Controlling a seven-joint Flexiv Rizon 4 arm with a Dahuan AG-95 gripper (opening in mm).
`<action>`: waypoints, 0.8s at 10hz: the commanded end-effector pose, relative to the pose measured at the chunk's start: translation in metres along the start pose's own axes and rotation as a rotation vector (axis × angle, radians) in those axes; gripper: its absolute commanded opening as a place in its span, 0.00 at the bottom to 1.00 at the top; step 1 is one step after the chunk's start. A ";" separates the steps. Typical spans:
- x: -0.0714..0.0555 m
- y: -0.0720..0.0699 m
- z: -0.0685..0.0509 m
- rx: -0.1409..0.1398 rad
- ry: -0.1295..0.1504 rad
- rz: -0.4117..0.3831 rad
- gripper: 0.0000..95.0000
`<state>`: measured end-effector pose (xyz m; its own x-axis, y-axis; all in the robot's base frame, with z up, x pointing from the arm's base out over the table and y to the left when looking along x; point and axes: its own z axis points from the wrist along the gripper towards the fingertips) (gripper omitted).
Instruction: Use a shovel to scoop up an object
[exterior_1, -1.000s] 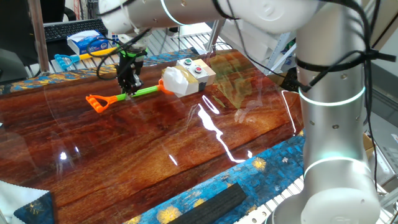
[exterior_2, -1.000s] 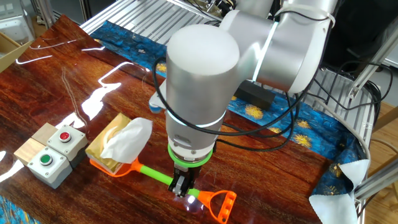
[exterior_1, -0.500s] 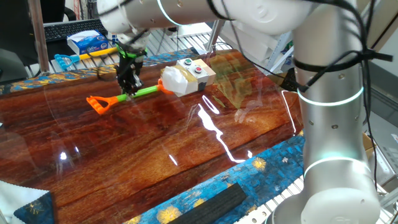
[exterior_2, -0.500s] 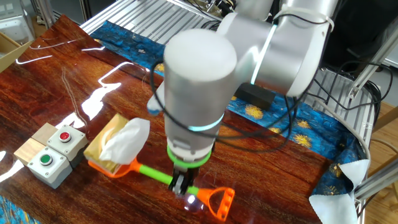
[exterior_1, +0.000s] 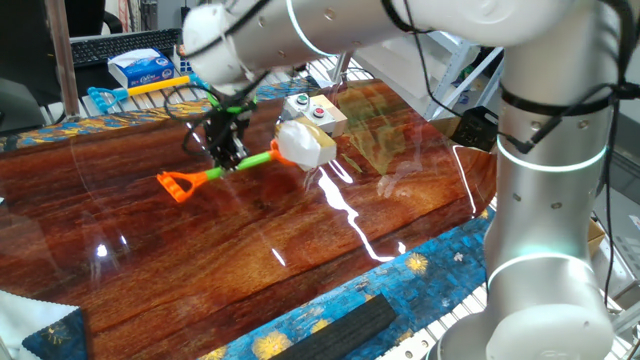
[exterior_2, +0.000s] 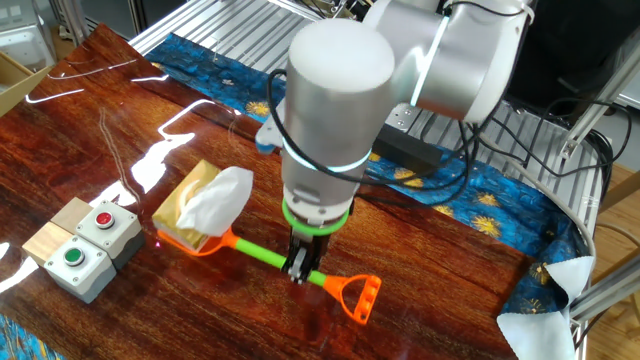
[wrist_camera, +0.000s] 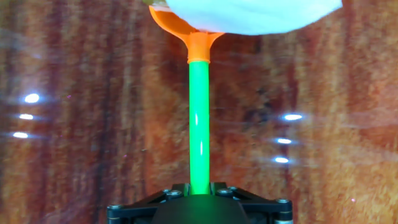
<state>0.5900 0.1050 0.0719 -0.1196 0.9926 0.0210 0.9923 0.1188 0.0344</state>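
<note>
1. Gripper (exterior_2: 299, 272) pointed straight down, jaws pinched narrow on the green shaft of the shovel (exterior_2: 275, 259), closer to the orange grip than to the scoop.
2. In the hand view, green shaft of the shovel (wrist_camera: 199, 124) ran from 6 o'clock, out of the black gripper body, up to 12 o'clock, ending in the orange scoop.
3. Lump (exterior_2: 205, 203), white crumpled paper over a tan-brown part, sat on the orange scoop, at about 10 o'clock from the gripper in the other fixed view.
4. White of the lump (wrist_camera: 249, 14) filled the top edge of the hand view, covering most of the scoop.
5. In one fixed view, shovel (exterior_1: 222, 170) lay slanted, orange grip low at 8 o'clock from the gripper (exterior_1: 229, 160), scoop and lump (exterior_1: 306, 145) at 2 o'clock.
6. Cannot tell from any view whether the scoop touched the table (exterior_2: 120, 110) or hung just above it.
7. Beige button box (exterior_2: 82, 246) with a red and a green button stood at 9 o'clock from the lump in the other fixed view, apart from it.
8. In one fixed view, button box (exterior_1: 313, 109) showed just behind the lump, at 12 o'clock from it.
9. Blue patterned cloth (exterior_1: 330, 310) bordered the table edge; a black bar (exterior_1: 300, 335) lay on it at 6 o'clock.
</note>
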 end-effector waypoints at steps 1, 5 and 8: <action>-0.003 -0.011 0.001 -0.008 -0.005 0.001 0.00; -0.017 -0.035 0.008 -0.023 0.000 0.013 0.00; -0.018 -0.036 0.009 -0.028 -0.013 0.051 0.00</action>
<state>0.5568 0.0841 0.0607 -0.0634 0.9979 0.0109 0.9962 0.0626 0.0603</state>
